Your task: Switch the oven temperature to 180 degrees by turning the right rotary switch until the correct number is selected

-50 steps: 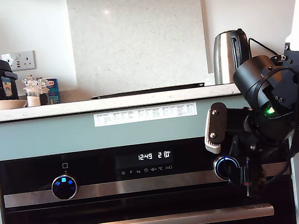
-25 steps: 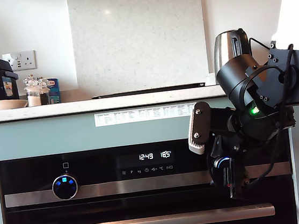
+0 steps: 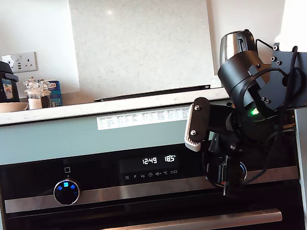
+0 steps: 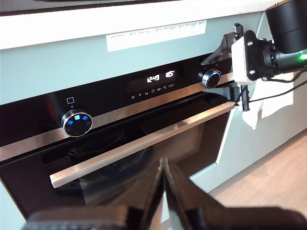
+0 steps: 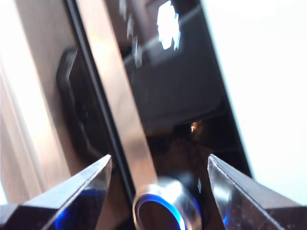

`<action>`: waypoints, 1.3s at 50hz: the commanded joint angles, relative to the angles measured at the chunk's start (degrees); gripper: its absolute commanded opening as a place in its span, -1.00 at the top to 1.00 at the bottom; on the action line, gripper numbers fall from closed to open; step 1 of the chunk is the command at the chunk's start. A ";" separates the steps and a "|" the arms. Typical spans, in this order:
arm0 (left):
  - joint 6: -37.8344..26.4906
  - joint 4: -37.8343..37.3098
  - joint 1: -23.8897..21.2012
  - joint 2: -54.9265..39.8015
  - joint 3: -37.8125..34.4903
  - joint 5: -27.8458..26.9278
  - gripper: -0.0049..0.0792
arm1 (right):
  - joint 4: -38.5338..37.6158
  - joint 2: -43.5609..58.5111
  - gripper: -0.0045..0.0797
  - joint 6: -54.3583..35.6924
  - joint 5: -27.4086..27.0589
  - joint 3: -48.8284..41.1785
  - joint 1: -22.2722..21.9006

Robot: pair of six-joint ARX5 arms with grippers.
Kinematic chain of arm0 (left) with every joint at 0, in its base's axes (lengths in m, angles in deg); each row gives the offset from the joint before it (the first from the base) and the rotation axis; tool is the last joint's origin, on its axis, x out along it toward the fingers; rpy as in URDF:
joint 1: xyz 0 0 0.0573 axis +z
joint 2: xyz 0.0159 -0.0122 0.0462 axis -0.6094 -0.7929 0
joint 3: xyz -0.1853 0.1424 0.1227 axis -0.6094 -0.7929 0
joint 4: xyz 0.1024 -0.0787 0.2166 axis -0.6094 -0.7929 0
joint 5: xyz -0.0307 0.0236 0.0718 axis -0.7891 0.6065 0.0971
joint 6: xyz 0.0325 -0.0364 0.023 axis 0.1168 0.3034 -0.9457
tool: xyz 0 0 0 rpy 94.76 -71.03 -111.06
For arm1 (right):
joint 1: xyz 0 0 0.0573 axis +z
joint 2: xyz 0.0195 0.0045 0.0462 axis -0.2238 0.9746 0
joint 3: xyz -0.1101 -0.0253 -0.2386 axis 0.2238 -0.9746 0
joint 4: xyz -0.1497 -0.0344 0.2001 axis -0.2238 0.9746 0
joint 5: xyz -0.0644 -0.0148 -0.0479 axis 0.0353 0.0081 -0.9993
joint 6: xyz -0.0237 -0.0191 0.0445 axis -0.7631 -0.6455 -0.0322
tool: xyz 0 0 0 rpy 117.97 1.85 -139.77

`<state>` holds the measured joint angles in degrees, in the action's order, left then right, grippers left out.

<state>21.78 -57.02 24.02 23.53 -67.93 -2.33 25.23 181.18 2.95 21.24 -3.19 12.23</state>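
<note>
My second gripper (image 5: 158,191) sits right in front of the small round black knob with the glowing blue ring (image 5: 160,215), fingers spread either side of it and not touching, so released; I judge it is lined up this way to straddle the knob for another twist. That knob is on the brushed steel strip of the wide black glass-fronted oven (image 3: 98,215), at the exterior view's right, mostly hidden there by the arm. The digital display (image 3: 158,160) reads 12:49 and what looks like 185, digits small, so likely one step short of 180. My first gripper (image 4: 163,191) hangs back from the oven with its fingers pressed together on nothing, looks parked to watch. The second wrist view is blurred; the knob's minus and plus marks are unreadable. The other knob with blue icon squares (image 3: 66,192) is untouched.
</note>
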 commanded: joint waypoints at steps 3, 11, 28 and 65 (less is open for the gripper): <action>-0.13 0.42 -0.11 0.04 -0.04 -0.02 0.94 | -0.39 0.96 -0.49 0.26 -1.84 -0.02 -0.04; -0.13 0.42 -0.11 0.04 -0.04 -0.02 0.94 | 0.72 0.96 -0.49 0.28 -6.32 -0.04 -0.07; -0.13 0.44 -0.11 0.04 -0.04 -0.02 0.94 | 1.90 0.96 -0.49 0.24 -15.96 -0.04 0.07; -0.13 0.48 -0.11 0.04 -0.04 -0.04 0.94 | 9.01 0.96 -0.49 3.26 -13.66 -0.04 0.13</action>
<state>21.78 -57.00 24.02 23.53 -67.93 -2.33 35.02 181.25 5.97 7.21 -3.17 12.26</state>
